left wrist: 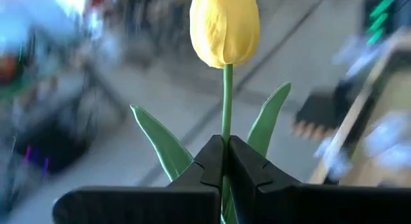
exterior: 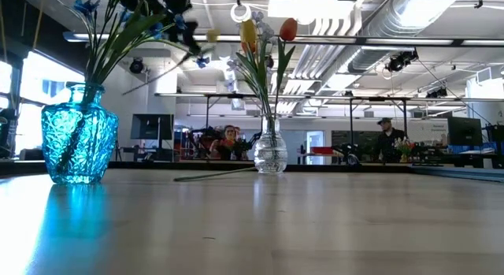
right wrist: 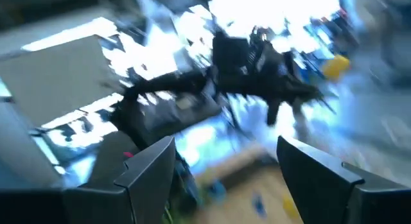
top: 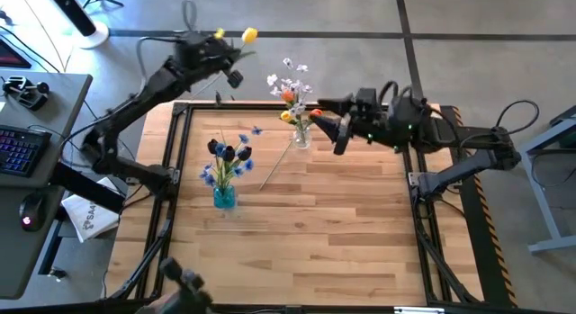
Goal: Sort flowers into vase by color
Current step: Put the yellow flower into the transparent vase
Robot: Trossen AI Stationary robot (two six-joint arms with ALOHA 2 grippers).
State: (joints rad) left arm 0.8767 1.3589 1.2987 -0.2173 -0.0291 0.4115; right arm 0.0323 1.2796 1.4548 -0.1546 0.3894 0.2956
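Item: yellow tulip [left wrist: 224, 28], stem pinched in the shut left hand [left wrist: 226, 161], aloft beyond the surface's [top: 306, 233] far edge. Right hand [top: 335, 125], fingers wide and empty, beside the clear vase [top: 301, 134]. Handling advice: carry upright and lower stem-first into the clear vase among the yellow and orange heads, avoiding the blue vase [top: 224, 197].

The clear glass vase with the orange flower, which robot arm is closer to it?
The right one. The right tool hangs open just beside the clear vase. The left tool is up past the table's far edge, shut on the yellow tulip.
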